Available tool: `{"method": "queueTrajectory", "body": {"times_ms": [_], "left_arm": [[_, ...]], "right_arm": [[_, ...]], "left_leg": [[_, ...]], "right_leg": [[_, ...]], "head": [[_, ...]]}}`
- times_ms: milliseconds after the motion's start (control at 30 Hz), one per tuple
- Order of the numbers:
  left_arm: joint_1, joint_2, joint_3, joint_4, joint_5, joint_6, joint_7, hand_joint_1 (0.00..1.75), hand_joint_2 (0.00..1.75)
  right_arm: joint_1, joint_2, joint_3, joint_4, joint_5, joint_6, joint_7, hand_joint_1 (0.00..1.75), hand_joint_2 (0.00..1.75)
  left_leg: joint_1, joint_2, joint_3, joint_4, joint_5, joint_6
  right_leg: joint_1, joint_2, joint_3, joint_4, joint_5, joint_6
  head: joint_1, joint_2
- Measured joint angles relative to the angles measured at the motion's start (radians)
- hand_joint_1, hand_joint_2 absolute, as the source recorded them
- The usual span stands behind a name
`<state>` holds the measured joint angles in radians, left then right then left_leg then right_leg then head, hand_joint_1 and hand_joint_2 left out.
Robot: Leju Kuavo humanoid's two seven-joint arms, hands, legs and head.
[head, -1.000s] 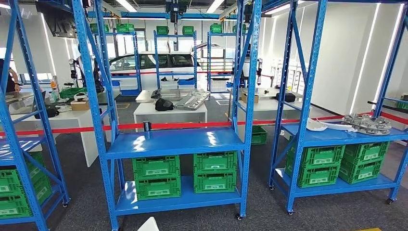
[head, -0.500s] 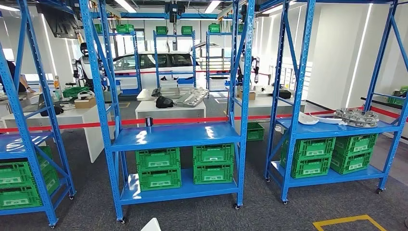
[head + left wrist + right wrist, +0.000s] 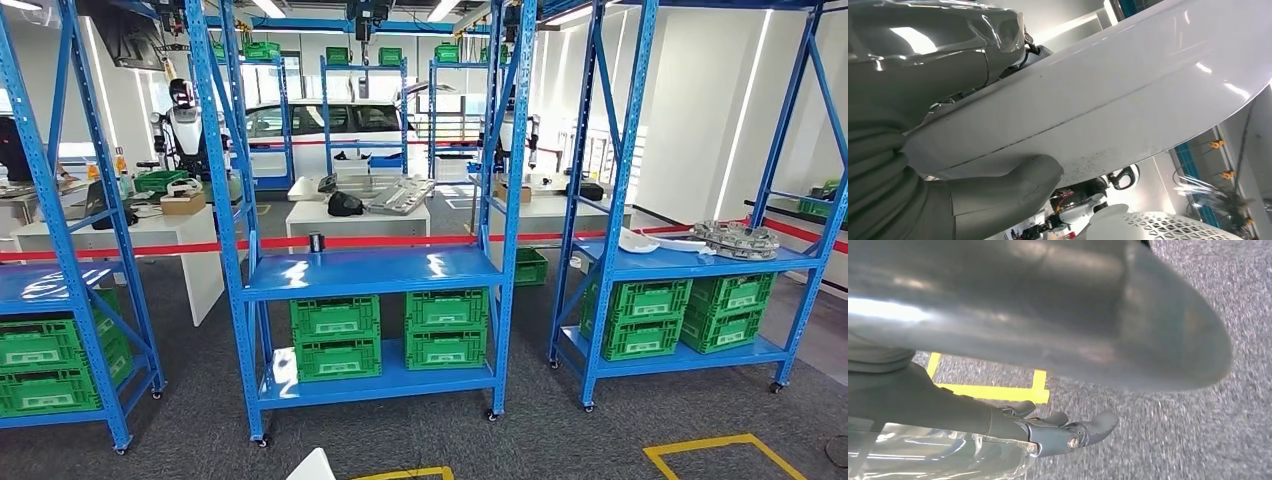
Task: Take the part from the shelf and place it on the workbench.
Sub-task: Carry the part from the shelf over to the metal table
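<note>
Now left hand (image 3: 938, 150) grips white part (image 3: 1128, 85), thumb beneath; right hand (image 3: 1058, 432) fingers loosely spread, empty.

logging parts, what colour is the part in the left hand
White, glossy part; clearest in the left wrist view.

no legible text, crate labels perhaps blurred

Four green crates (image 3: 335, 318) fill the middle blue rack (image 3: 365, 273).
</note>
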<state>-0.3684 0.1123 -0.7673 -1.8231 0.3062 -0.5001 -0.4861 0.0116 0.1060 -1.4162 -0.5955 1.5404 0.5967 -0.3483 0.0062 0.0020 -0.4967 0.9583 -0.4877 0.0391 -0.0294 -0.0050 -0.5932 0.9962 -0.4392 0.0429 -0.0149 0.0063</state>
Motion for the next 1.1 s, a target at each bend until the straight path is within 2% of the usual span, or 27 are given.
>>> {"method": "queueTrajectory", "body": {"times_ms": [33,100,133,167,200,267,300,333,367,433,500,533,600,633,667,700,733,800,833,867,933,1000,1033,1100], "left_arm": [[0.001,-0.001,0.000,0.000,0.001,0.000,0.000,1.75,1.75],[0.004,-0.001,0.000,0.001,0.002,0.000,-0.001,1.75,1.75],[0.006,-0.001,0.001,0.002,0.002,0.000,-0.001,1.75,1.75],[0.008,-0.001,0.002,0.002,0.002,0.000,-0.001,1.75,1.75],[0.010,-0.001,0.004,0.003,0.002,0.000,-0.001,1.75,1.75],[0.011,-0.001,0.009,0.003,0.002,0.000,-0.001,1.75,1.75],[0.011,-0.001,0.012,0.003,0.002,0.000,-0.002,1.75,1.75],[0.011,-0.002,0.014,0.003,0.001,0.000,-0.002,1.75,1.75],[0.011,-0.002,0.015,0.004,0.000,0.000,-0.002,1.75,1.75],[0.012,-0.002,0.016,0.008,-0.003,0.000,-0.002,1.75,1.75],[0.011,-0.002,0.016,0.014,-0.008,0.002,-0.001,1.75,1.75],[0.010,-0.002,0.017,0.017,-0.013,0.004,0.000,1.75,1.75],[0.010,-0.002,0.016,0.023,-0.030,0.018,0.002,1.75,1.75],[0.012,-0.001,0.016,0.025,-0.041,0.028,0.003,1.75,1.75],[0.016,-0.001,0.016,0.025,-0.053,0.037,0.004,1.75,1.75],[0.021,0.000,0.016,0.022,-0.060,0.042,0.008,1.75,1.75],[0.027,0.002,0.017,0.009,-0.059,0.043,0.017,1.75,1.75],[0.040,0.007,0.026,-0.046,-0.034,0.030,0.060,1.75,1.75],[0.045,0.010,0.032,-0.082,-0.016,0.022,0.087,1.75,1.75],[0.049,0.012,0.039,-0.113,-0.003,0.017,0.110,1.75,1.75],[0.057,0.015,0.050,-0.158,0.008,0.011,0.133,1.75,1.75],[0.062,0.017,0.056,-0.186,0.010,0.005,0.140,1.75,1.75],[0.063,0.017,0.058,-0.196,0.011,0.002,0.140,1.75,1.75],[0.067,0.017,0.059,-0.208,0.013,-0.001,0.142,1.75,1.75]], "right_arm": [[0.000,0.000,0.000,0.001,0.002,-0.002,0.000,0.00,0.00],[0.001,-0.002,-0.001,0.002,0.007,-0.003,0.000,0.00,0.00],[0.002,-0.004,-0.002,0.002,0.009,-0.002,0.000,0.00,0.00],[0.003,-0.005,-0.002,0.002,0.013,0.000,-0.001,0.00,0.00],[0.004,-0.005,-0.003,0.002,0.017,0.002,-0.002,0.00,0.00],[0.004,-0.007,-0.003,0.002,0.023,0.003,-0.002,0.00,0.00],[0.002,-0.008,-0.003,0.002,0.025,0.003,-0.002,0.00,0.00],[0.001,-0.009,-0.004,0.002,0.026,0.002,-0.001,0.00,0.00],[0.000,-0.009,-0.005,0.002,0.026,0.000,0.000,0.00,0.00],[0.000,-0.010,-0.008,0.004,0.027,-0.007,0.001,0.00,0.00],[-0.001,-0.009,-0.011,0.009,0.027,-0.014,0.001,0.00,0.00],[-0.002,-0.009,-0.012,0.011,0.027,-0.017,-0.001,0.00,0.00],[-0.002,-0.009,-0.015,0.014,0.027,-0.018,-0.006,0.00,0.00],[-0.001,-0.008,-0.017,0.016,0.027,-0.018,-0.010,0.00,0.00],[0.000,-0.006,-0.020,0.016,0.027,-0.014,-0.014,0.00,0.00],[0.001,-0.001,-0.025,0.013,0.026,-0.005,-0.017,0.00,0.00],[0.002,0.009,-0.032,0.004,0.025,0.010,-0.020,0.00,0.00],[0.003,0.042,-0.051,-0.041,0.023,0.054,-0.021,0.00,0.00],[0.004,0.062,-0.062,-0.072,0.023,0.074,-0.020,0.00,0.00],[0.003,0.081,-0.072,-0.100,0.023,0.090,-0.019,0.00,0.00],[0.003,0.108,-0.086,-0.144,0.025,0.107,-0.017,0.00,0.00],[0.001,0.125,-0.096,-0.177,0.028,0.116,-0.016,0.00,0.00],[0.000,0.130,-0.100,-0.191,0.029,0.119,-0.016,0.00,0.00],[0.000,0.136,-0.107,-0.211,0.030,0.121,-0.015,0.00,0.00]], "left_leg": [[0.000,0.002,-0.006,-0.003,0.009,0.009],[-0.006,0.003,-0.024,-0.003,0.021,0.018],[-0.009,0.003,-0.032,-0.002,0.026,0.019],[-0.011,0.003,-0.038,-0.001,0.031,0.019],[-0.013,0.003,-0.043,0.000,0.034,0.018],[-0.014,0.002,-0.050,0.007,0.037,0.015],[-0.017,0.002,-0.054,0.015,0.035,0.012],[-0.019,0.002,-0.059,0.021,0.035,0.008],[-0.021,0.003,-0.064,0.027,0.035,0.003],[-0.020,0.003,-0.070,0.030,0.037,-0.007],[-0.016,0.001,-0.081,0.054,0.019,-0.020],[-0.013,0.001,-0.097,0.092,-0.007,-0.026],[-0.006,-0.001,-0.154,0.222,-0.076,-0.037],[-0.002,-0.001,-0.181,0.285,-0.101,-0.041],[0.001,-0.001,-0.195,0.320,-0.109,-0.043],[0.003,-0.001,-0.189,0.316,-0.097,-0.044],[0.005,-0.001,-0.164,0.270,-0.069,-0.043],[0.005,-0.001,-0.087,0.128,-0.009,-0.038],[0.003,-0.002,-0.061,0.075,0.006,-0.034],[0.000,-0.003,-0.049,0.045,0.011,-0.031],[-0.004,-0.004,-0.051,0.034,0.011,-0.023],[-0.001,-0.003,-0.050,0.022,0.021,-0.009],[0.001,-0.003,-0.049,0.015,0.027,-0.002],[0.000,-0.002,-0.052,0.010,0.033,0.007]], "right_leg": [[0.000,0.001,-0.024,0.049,-0.028,-0.004],[0.000,0.001,-0.088,0.195,-0.100,-0.012],[0.000,0.002,-0.111,0.256,-0.125,-0.011],[0.000,0.002,-0.116,0.283,-0.133,-0.008],[0.000,0.001,-0.099,0.267,-0.126,-0.002],[-0.001,0.001,-0.013,0.130,-0.084,0.008],[0.001,0.001,0.029,0.059,-0.066,0.007],[0.002,0.002,0.057,0.008,-0.054,0.002],[0.004,0.002,0.069,-0.016,-0.049,-0.005],[0.005,0.003,0.066,-0.019,-0.045,-0.018],[0.001,0.004,0.065,-0.022,-0.038,-0.029],[-0.002,0.004,0.064,-0.023,-0.035,-0.034],[-0.001,0.003,0.058,-0.022,-0.032,-0.039],[-0.001,0.003,0.056,-0.021,-0.031,-0.041],[0.000,0.003,0.054,-0.020,-0.030,-0.041],[0.000,0.004,0.053,-0.019,-0.030,-0.042],[0.000,0.004,0.053,-0.019,-0.030,-0.042],[0.002,0.006,0.054,-0.017,-0.029,-0.040],[0.004,0.007,0.052,-0.017,-0.028,-0.037],[0.006,0.007,0.049,-0.017,-0.027,-0.033],[0.007,0.006,0.044,-0.019,-0.023,-0.021],[0.006,0.005,0.034,-0.006,-0.031,-0.013],[0.006,0.005,0.017,0.028,-0.051,-0.014],[0.006,0.005,-0.043,0.156,-0.112,-0.023]], "head": [[0.001,0.000],[0.004,0.000],[0.005,0.000],[0.006,0.000],[0.006,0.000],[0.008,0.000],[0.009,0.000],[0.008,0.000],[0.008,0.000],[0.006,0.000],[0.005,0.000],[0.004,0.000],[0.001,0.000],[0.001,0.000],[0.000,0.000],[0.000,0.000],[-0.001,0.000],[-0.002,0.000],[-0.002,0.000],[-0.002,0.000],[-0.002,0.000],[0.000,0.000],[0.002,0.000],[0.005,0.000]]}}
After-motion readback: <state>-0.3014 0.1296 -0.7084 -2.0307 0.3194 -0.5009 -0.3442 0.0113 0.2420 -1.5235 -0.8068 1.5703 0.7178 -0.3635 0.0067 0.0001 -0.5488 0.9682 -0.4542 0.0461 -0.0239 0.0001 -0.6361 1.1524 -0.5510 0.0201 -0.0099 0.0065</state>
